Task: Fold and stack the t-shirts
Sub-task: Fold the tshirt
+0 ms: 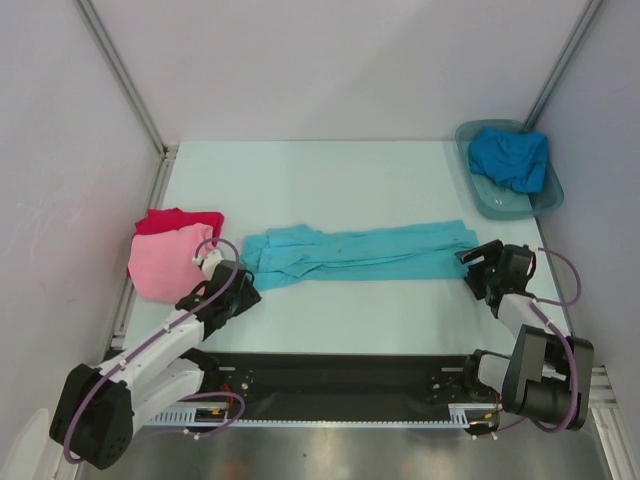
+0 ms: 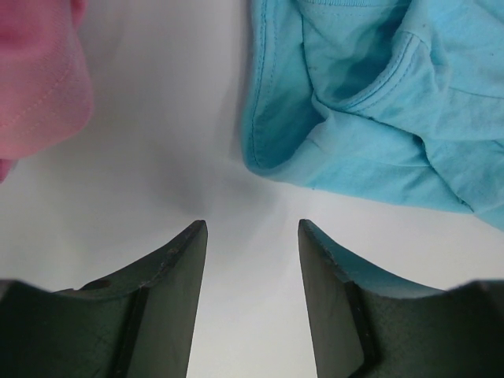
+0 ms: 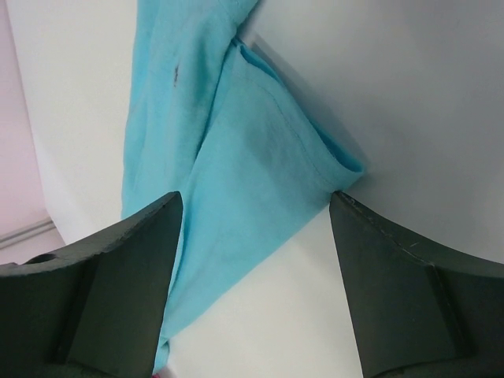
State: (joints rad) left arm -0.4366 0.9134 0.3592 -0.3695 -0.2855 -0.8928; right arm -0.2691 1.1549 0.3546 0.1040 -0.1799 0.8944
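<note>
Turquoise shirt (image 1: 360, 252) lies across the middle; left gripper (image 2: 252, 228) and right gripper (image 3: 256, 201) by its ends, jaws released

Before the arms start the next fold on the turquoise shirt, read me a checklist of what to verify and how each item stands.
1. Left gripper empty, jaws apart: ok; it sits just short of the left end of the turquoise t-shirt.
2. Right gripper empty, jaws apart: ok; the shirt's right end lies between its fingers, unpinched.
3. Turquoise t-shirt laid as a smooth strip: not ok; its left end is rumpled.
4. Pink t-shirt stacked on red t-shirt, apart from the strip: ok.
5. Deeper blue t-shirt folded: not ok; it lies bunched in the grey tub.
6. Right fingers' height above the table: cannot tell.
</note>
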